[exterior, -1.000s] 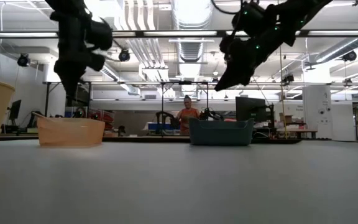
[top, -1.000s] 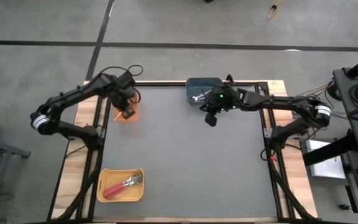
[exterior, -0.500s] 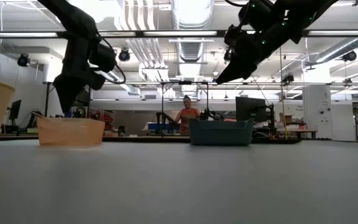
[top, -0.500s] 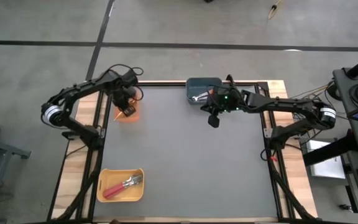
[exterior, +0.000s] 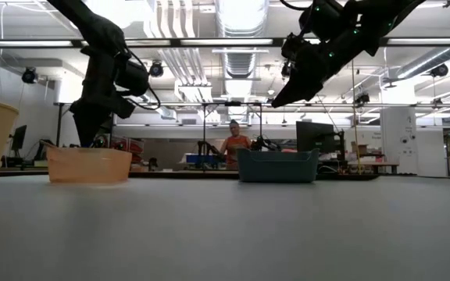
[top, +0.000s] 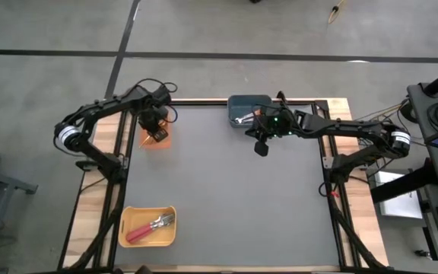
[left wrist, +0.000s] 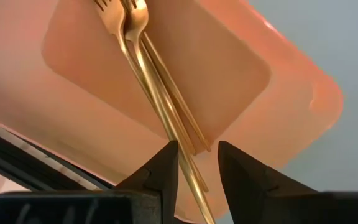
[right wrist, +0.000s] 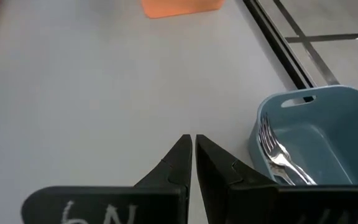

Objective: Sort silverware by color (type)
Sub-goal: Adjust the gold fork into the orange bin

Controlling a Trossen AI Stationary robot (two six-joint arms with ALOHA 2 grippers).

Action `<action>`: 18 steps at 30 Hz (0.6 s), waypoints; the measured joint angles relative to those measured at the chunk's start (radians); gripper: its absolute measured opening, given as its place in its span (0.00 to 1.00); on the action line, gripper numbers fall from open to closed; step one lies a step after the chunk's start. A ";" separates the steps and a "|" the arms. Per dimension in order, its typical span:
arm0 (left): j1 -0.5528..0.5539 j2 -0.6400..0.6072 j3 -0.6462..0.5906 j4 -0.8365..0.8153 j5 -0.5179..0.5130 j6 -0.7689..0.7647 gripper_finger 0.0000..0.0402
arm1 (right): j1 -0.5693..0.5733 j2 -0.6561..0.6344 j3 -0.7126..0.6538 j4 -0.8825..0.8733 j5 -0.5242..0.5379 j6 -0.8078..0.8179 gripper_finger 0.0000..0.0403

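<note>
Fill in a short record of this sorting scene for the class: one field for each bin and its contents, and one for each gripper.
orange bin: gold forks lying inside
blue-grey bin: silver forks inside
yellow bin: red-handled forks inside
left gripper: over the orange bin, fingers apart with a gold fork between them
right gripper: above the bare table beside the blue-grey bin, shut, holding nothing
</note>
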 joint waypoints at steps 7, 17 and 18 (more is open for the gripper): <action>0.002 0.019 0.000 0.011 -0.025 -0.016 0.24 | 0.000 0.000 0.000 -0.001 0.000 0.000 0.03; 0.002 0.064 0.000 0.017 -0.038 -0.049 0.23 | 0.000 0.000 0.000 -0.001 0.000 -0.006 0.03; 0.002 0.069 0.000 0.016 -0.039 -0.049 0.23 | 0.000 0.000 0.000 -0.001 0.000 -0.007 0.03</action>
